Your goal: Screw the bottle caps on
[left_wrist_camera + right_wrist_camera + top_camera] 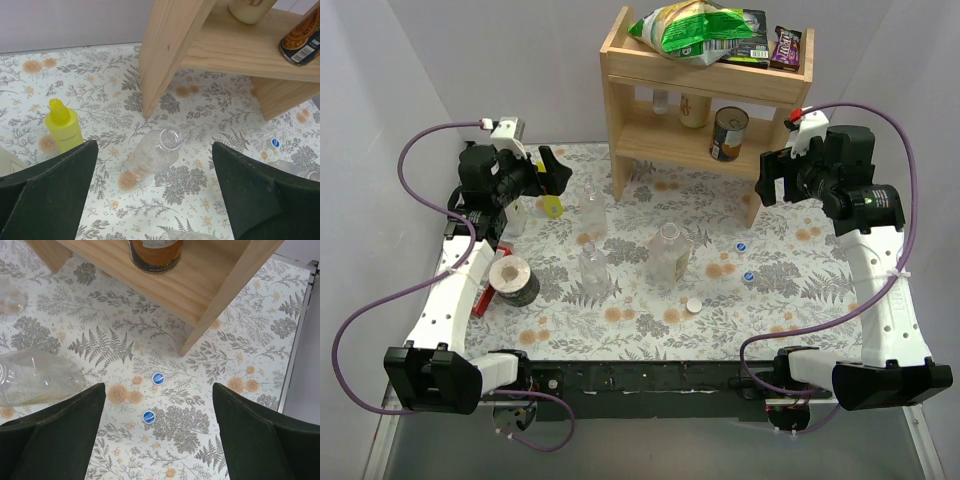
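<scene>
Both arms hover with jaws spread wide and nothing held. Between the right gripper (159, 390) fingers lies the nearer blue cap (148, 416), with the farther blue cap (158, 378) just beyond it at the fingertips. The larger clear bottle (35, 377) sits off to its left, and the wooden shelf (220, 300) stands ahead. The caps are flat and close together, so I judge a pinch could skid one away or catch both. Straight ahead of the left gripper (154, 150) stands a slim clear bottle (157, 155), uncapped, with the yellow squeeze bottle (62, 127) to its left. The slim bottle looks light, so a brushing finger could tip it toward the shelf leg. The white cap (693, 306) lies well behind both grippers and probably fits only the larger bottle.
</scene>
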{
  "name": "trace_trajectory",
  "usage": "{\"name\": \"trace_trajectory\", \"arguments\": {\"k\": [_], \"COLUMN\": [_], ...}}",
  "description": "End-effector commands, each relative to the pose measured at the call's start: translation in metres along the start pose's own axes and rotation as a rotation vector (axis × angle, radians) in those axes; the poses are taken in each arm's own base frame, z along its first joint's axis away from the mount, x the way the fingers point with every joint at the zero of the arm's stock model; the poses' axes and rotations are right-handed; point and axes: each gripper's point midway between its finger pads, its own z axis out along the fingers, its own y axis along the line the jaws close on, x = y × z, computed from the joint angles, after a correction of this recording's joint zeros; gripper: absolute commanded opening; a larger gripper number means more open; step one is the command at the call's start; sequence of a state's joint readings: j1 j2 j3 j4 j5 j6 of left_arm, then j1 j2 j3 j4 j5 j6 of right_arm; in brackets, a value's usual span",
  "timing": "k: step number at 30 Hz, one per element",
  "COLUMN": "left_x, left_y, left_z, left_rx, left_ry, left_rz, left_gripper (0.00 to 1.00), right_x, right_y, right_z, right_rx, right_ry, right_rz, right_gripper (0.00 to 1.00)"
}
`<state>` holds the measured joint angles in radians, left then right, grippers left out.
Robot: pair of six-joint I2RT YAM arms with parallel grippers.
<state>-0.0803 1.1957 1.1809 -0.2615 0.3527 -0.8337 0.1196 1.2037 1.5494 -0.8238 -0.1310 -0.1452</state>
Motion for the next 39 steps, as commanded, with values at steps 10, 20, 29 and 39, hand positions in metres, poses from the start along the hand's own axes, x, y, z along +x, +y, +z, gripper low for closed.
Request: {"name": "trace_trajectory", "arguments": {"k": [10,20,29,39], "left_x": [0.018,0.036,0.068,0.076], "left_y": [-0.022,-0.025,-0.039,-0.045], "left_z": [-0.028,-0.048,-0.072,-0.077], "left_rx": [0.116,0.126,0.230,0.255], "left_ry": [0.067,0.110,0.224,0.225], "left_rz": [0.105,0.148,0.216,0.185], "left_gripper": [0.98,0.98,0.98,0.98], "right_x": [-0.002,-0.012,0.020,0.038], "right_y": [0.068,0.097,0.166,0.213], "right_z": [-0.013,0.008,0.008,0.041], "right_rx": [-0.457,-0.552,-0.805,-0.826], "right_ry": [-0.040,0.016,0.081,0.108], "right_rz": [-0.319,-0.367,-0.567,-0.633], "right_gripper": [0.91,0.91,0.85,0.86]}}
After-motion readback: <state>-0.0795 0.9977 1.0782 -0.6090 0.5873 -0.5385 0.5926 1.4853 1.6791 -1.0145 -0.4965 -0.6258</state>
